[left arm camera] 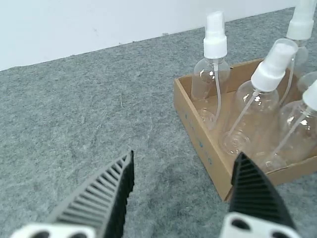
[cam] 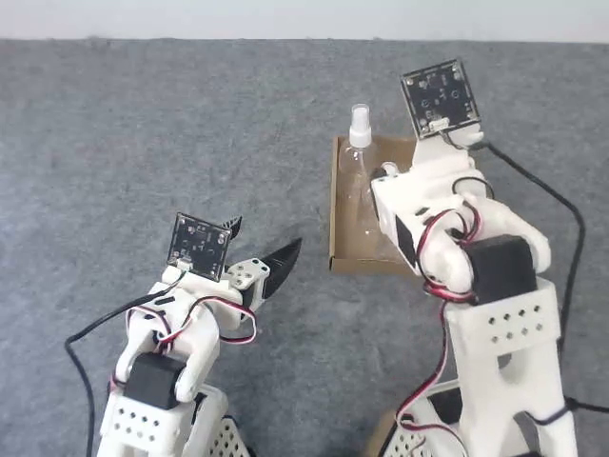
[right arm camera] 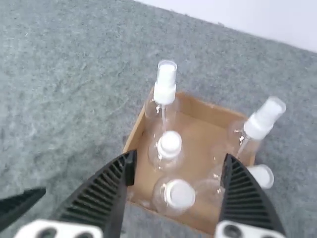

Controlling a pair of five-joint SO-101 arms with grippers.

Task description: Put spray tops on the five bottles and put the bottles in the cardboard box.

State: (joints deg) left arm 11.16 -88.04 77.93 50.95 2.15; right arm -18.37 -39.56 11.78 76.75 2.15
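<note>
Spread wide and empty, the right pincer (right arm camera: pixel 179 157) hangs at a slant above the cardboard box (right arm camera: pixel 134 139), and from where I stand it looks like a pincer with nothing left to carry. Its wrist view looks down on five clear bottles (right arm camera: pixel 170 148) standing upright inside the box, each wearing one of the white spray tops (right arm camera: pixel 165 88). They are packed close, some nearly touching, which I'd guess is why the jaws hang above the nozzles rather than among them. The left pincer (left arm camera: pixel 186 157) is spread too, holding nothing, low over the grey felt mat (cam: pixel 143 143) and off to the side of the box, pointing toward it; parked there, it is out of the other arm's way. Judging by this, the task seems finished, barring a check that every top sits tight.
</note>
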